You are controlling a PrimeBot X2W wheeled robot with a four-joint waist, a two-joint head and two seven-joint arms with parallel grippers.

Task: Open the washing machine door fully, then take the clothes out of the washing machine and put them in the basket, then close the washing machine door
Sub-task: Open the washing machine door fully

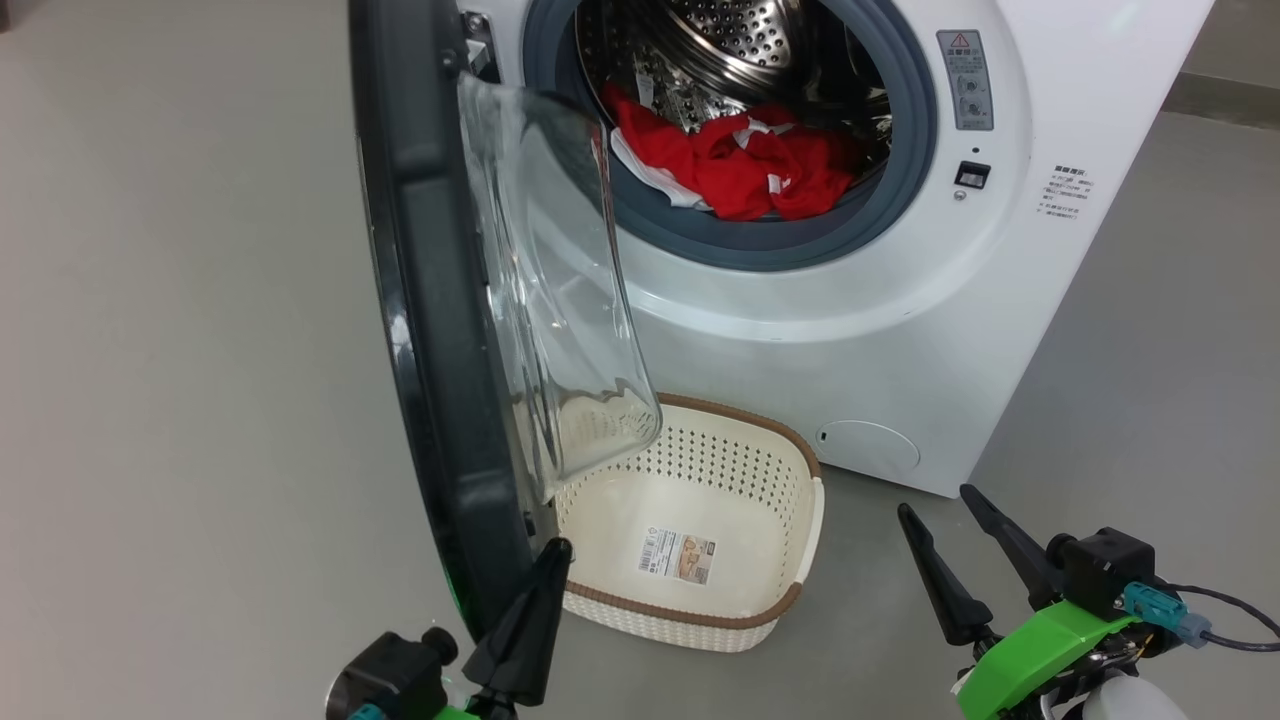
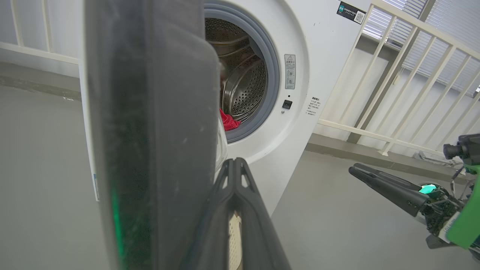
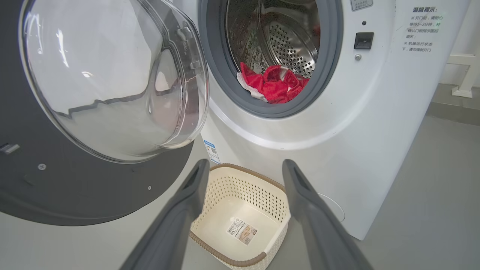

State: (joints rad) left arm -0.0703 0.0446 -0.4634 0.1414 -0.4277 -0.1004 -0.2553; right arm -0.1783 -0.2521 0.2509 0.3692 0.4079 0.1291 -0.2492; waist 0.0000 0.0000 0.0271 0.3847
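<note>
your left pincer (image 1: 555, 550) sits nearest at the bottom of the head view, its two dark fingers pressed together and holding nothing, the tip just beside the lower edge of the washing machine door (image 1: 430, 300). you can't tell there whether it touches the rim. your right pincer (image 1: 937, 502) is at the lower right, fingers spread and empty. between them the basket (image 1: 700, 612) stands on the grey floor (image 1: 180, 400) in front of the washing machine (image 1: 850, 330), holding just a paper label (image 1: 678, 557) stuck to its bottom. the clothes (image 1: 745, 165) lie in a red and white heap at the front of the steel drum (image 1: 740, 40), spilling onto the grey seal (image 1: 900, 190).

from your left wrist, the shut fingers rise beside the door's dark edge, which stands swung out from the machine. a corner of red cloth shows in the drum, and a white railing (image 2: 393, 93) runs behind the machine.

from your right wrist, the spread fingers frame the basket below the drum opening. the door's glass bowl (image 3: 112, 82) bulges at the left, above the basket's near corner.
</note>
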